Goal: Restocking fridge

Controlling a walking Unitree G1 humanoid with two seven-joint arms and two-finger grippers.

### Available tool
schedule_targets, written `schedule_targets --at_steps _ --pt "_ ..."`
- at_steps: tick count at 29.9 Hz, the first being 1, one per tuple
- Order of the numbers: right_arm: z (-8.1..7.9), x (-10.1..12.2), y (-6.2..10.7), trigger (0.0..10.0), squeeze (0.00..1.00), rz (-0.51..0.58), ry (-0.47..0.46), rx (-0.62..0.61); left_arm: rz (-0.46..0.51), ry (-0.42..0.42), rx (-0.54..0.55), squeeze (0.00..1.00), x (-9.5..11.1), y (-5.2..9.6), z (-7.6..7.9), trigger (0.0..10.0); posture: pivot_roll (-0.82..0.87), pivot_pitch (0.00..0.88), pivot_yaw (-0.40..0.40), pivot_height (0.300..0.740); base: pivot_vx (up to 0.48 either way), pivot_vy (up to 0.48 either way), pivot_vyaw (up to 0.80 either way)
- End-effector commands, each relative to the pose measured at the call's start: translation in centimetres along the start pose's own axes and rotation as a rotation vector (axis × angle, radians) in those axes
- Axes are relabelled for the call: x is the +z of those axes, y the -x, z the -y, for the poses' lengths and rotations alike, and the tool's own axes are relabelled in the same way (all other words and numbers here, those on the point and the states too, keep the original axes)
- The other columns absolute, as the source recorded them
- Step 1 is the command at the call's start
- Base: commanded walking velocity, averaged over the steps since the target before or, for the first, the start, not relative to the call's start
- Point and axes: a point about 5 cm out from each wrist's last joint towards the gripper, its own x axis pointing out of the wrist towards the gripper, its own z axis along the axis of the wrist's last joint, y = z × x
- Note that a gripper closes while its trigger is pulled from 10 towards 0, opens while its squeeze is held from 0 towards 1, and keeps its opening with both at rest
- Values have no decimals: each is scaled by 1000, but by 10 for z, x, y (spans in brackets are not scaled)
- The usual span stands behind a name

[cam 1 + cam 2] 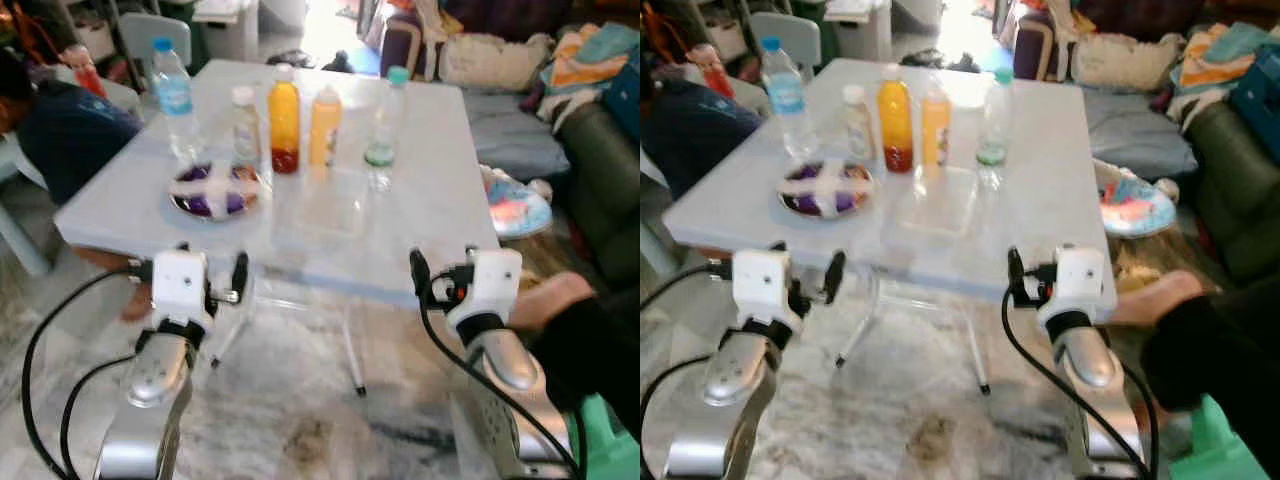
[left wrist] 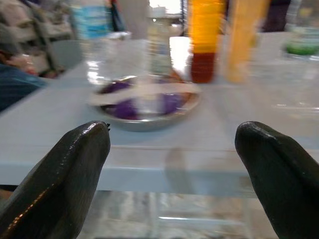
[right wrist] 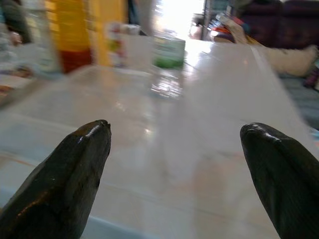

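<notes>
On the white folding table (image 1: pixel 440 190) stand a blue-capped water bottle (image 1: pixel 173 95), a small white-capped bottle (image 1: pixel 244 125), an orange juice bottle (image 1: pixel 284 120), a yellow bottle (image 1: pixel 324 125) and a clear green-capped bottle (image 1: pixel 385 125). In front of them lie a wrapped plate of purple food (image 1: pixel 213 190) and a clear plastic box (image 1: pixel 325 205). My left gripper (image 2: pixel 172 164) is open just short of the table's near edge, facing the plate. My right gripper (image 3: pixel 174 169) is open at the near right edge, facing the green-labelled bottle (image 3: pixel 168 52). Both hold nothing.
A person in dark blue (image 1: pixel 60 130) sits at the table's left side. Another person's bare leg and black clothing show beside my right arm. A sofa with piled clothes (image 1: pixel 560 70) lies beyond on the right, a green stool (image 1: pixel 610 445) at the bottom right.
</notes>
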Motion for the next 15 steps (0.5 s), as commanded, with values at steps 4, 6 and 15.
schedule_targets --at_steps 4,6,15 --pt "-6 2 -2 10000 0 4 -4 16 -9 10 28 0 -1 1 -7 10000 42 73 -46 740 345 334 0" --pt "-6 2 -3 10000 0 4 -3 16 -4 2 27 0 0 0 -7 10000 42 73 -47 740 336 343 0" --pt "-6 0 -3 10000 0 -11 -4 11 21 -25 23 0 4 2 -4 10000 47 75 -49 740 107 109 0"
